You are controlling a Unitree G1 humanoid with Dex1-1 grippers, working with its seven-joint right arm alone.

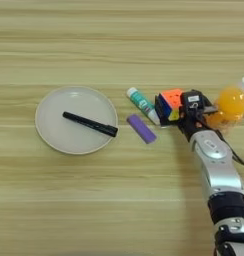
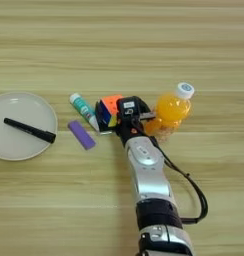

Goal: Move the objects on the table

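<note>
Table point(image 1: 119, 45) of broad light wood with horizontal grain stripes carries everything we list. Left of centre we note a round pale grey plate point(image 1: 49, 137) with a slim black marker pen point(image 1: 90, 124) lying slantwise across it. Right of the plate, apart from its rim, lies a small purple stick-like block point(image 1: 141, 128), flat and angled. Just beside it, up and to the right, lies a white-and-green glue stick point(image 1: 142, 105), also flat, its lower end close to a multicoloured puzzle cube point(image 1: 169, 102). Further right we record a small orange juice bottle with a white cap point(image 2: 171, 111), tilted, cap toward the upper right. A silver forearm point(image 2: 146, 172) rises from the bottom edge, ending in the right gripper point(image 2: 125, 114) of two black fingers, placed astride the cube. Those fingers are spread open.
</note>
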